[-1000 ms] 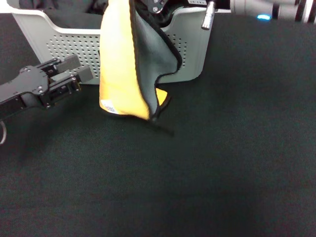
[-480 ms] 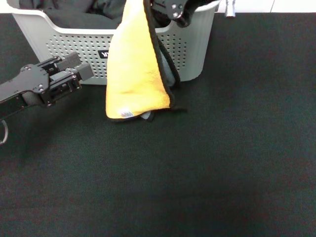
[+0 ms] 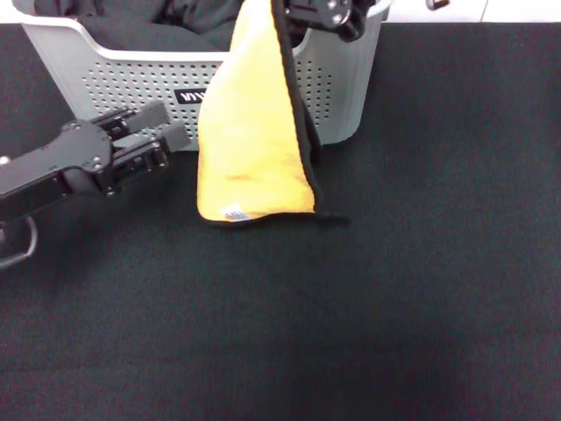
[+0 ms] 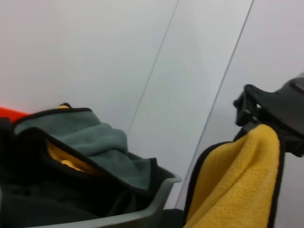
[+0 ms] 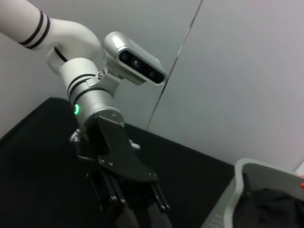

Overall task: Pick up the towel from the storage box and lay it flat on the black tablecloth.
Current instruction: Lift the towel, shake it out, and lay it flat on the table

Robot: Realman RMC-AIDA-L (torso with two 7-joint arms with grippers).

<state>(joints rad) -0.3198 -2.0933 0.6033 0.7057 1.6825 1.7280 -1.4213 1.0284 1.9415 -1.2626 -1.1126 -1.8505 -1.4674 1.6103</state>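
The towel (image 3: 254,132) hangs upright from my right gripper (image 3: 323,12), which is shut on its top edge above the storage box (image 3: 114,83). Its yellow side faces me, with black edging. Its lower edge reaches down to the black tablecloth (image 3: 394,281) in front of the box. The left wrist view shows the same towel (image 4: 237,185) under the right gripper (image 4: 266,111). My left gripper (image 3: 173,124) is open and well above the tablecloth, just left of the towel. It also shows in the right wrist view (image 5: 137,213).
The box holds dark cloths (image 3: 193,22) and a second yellow and grey-teal cloth (image 4: 90,142). It stands at the tablecloth's far edge, left of centre. A black label (image 3: 188,96) is on its front wall. The tablecloth stretches wide to the right and front.
The towel has swung round so its yellow face shows and its lower edge has come nearer and lower. My left gripper has moved right, toward the towel.
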